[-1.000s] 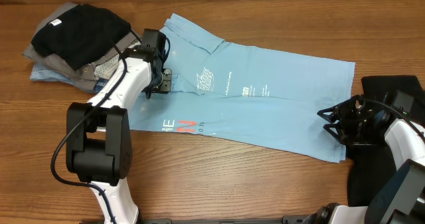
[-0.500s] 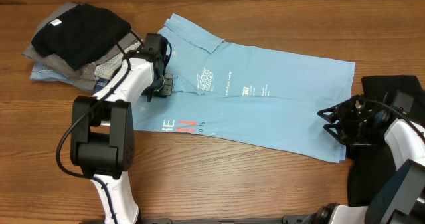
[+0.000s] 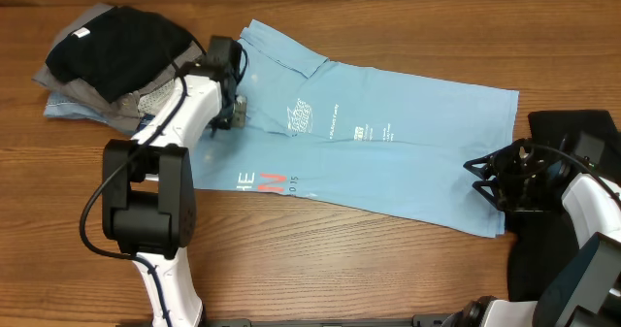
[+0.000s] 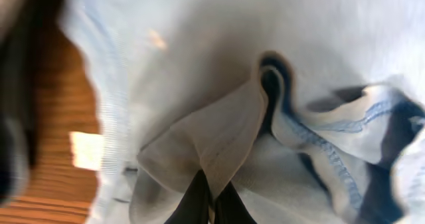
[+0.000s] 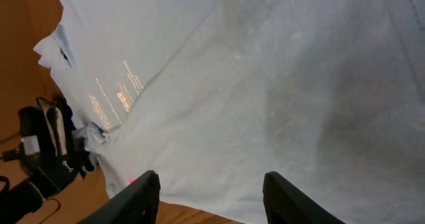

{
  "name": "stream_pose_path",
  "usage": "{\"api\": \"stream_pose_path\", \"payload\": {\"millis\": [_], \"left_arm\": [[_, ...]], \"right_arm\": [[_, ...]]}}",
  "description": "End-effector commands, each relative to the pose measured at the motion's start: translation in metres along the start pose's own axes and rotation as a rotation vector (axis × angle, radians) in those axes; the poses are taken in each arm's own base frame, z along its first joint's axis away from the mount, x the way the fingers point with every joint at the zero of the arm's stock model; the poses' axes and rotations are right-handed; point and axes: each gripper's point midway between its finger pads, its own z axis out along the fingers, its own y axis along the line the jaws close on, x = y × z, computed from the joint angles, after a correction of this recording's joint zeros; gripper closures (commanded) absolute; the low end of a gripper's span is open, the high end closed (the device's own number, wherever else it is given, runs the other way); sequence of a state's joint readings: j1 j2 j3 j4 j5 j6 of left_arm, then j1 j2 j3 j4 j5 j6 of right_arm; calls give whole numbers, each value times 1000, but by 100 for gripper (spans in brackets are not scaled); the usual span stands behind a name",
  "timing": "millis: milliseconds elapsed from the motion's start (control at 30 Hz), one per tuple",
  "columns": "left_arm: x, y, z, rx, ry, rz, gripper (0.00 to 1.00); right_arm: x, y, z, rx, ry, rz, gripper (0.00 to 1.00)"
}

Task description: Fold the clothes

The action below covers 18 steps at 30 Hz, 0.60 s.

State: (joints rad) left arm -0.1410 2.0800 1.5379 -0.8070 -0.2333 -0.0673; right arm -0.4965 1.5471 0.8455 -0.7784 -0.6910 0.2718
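Note:
A light sky-blue T-shirt with white logos and orange-red lettering lies spread flat across the table, one of the clothes here. At its left edge my left gripper is shut on a raised fold of the shirt. The left wrist view shows the two dark fingertips pressed together around that pinched fabric. My right gripper hovers over the shirt's right end. In the right wrist view its fingers stand apart above the blue cloth, holding nothing.
A pile of other clothes sits at the back left, a black garment on top of grey and pale-blue ones. A dark cloth lies under the right arm. Bare wood table runs along the front.
My left gripper has closed on the shirt's left edge and shifted slightly up and left, tugging the fabric with it. The right arm has not moved.

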Motion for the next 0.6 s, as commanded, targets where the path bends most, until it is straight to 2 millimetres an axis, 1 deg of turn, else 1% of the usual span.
{"api": "stream_pose_path", "payload": {"millis": [0,33,67,100,133,167,300,367,400,433,467,500,533,567], "left_arm": [[-16,27,-2,-104,-43,-25,89],[-18,29,-2,-113,-49,-31,71],[-19,30,-3,-113,-56,-49,38],[-20,28,-2,-103,-61,-57,34],[-21,26,-2,-92,-62,-57,31],[-21,25,-2,-88,-62,-56,26],[-15,25,-2,-89,-37,-49,23],[-10,26,-2,-91,-18,-43,25],[-9,24,-2,-85,-13,-41,28],[-6,23,-2,-77,-3,-39,35],[-3,21,-2,-65,10,-35,40],[1,17,-1,-43,28,-33,43],[6,13,-1,-18,48,-28,43],[12,10,-2,1,73,-25,38]], "right_arm": [[-5,9,-6,-8,-25,-39,46],[-5,9,-6,-8,-25,-40,46],[-5,9,-6,-8,-25,-40,46],[-5,9,-6,-8,-26,-40,46],[-5,9,-6,-8,-25,-39,46],[-5,9,-6,-8,-25,-40,46],[-6,8,-6,1,-28,-40,46],[-7,4,-7,23,-37,-39,45],[-8,2,-7,35,-39,-38,45],[-7,-2,-7,54,-40,-31,45],[-7,-5,-7,73,-42,-22,46],[-7,-13,-8,116,-47,13,45],[-6,-25,-9,178,-56,63,45],[-5,-35,-11,233,-64,106,45]]}}
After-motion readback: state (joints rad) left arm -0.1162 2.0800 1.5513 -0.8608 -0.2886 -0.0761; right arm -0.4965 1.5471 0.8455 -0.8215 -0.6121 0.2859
